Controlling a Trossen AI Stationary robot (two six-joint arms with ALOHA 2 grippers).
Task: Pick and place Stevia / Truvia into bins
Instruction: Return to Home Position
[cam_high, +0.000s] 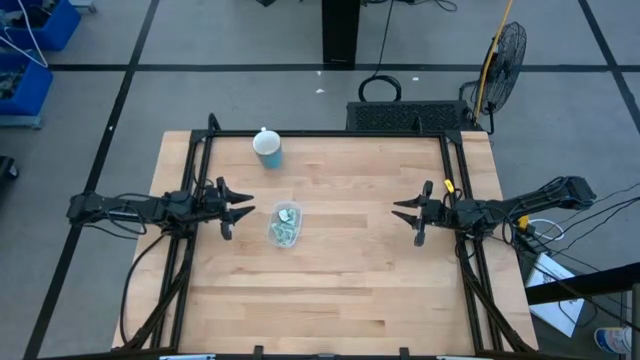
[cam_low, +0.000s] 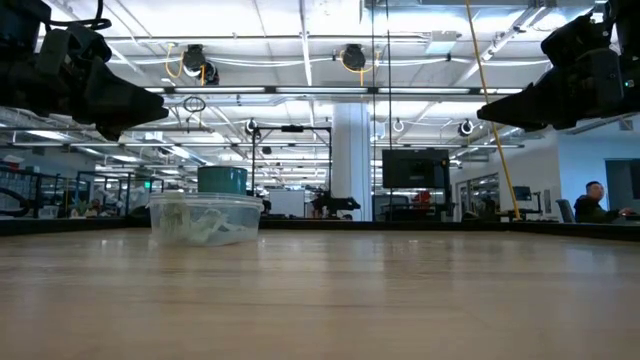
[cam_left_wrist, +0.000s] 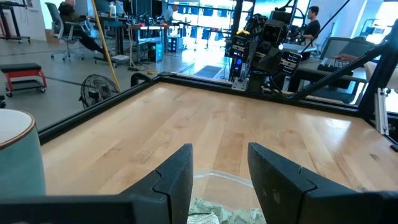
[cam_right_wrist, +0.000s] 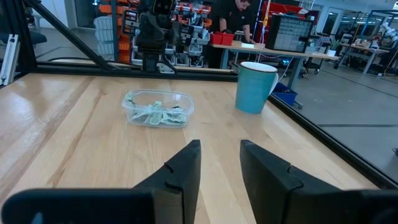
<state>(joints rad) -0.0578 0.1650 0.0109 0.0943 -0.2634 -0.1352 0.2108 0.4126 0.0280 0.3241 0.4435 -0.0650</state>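
Observation:
The clear shallow container (cam_high: 284, 224) rests on its base left of the table's middle and holds several pale green and white sachets (cam_right_wrist: 158, 116). It also shows in the low view (cam_low: 205, 217) and at the left wrist view's lower edge (cam_left_wrist: 221, 186). No sachet shows on the bare wood. My left gripper (cam_high: 240, 204) hovers open above the table, just left of the container. My right gripper (cam_high: 404, 214) hovers open at the table's right side, well away from the container, fingers pointing at it (cam_right_wrist: 221, 158).
A light blue cup with a white inside (cam_high: 267, 148) stands near the table's far edge, left of centre. A black frame (cam_high: 330, 133) rims the table. A fan (cam_high: 503, 52) stands on the floor beyond the far right corner. People sit in the room behind.

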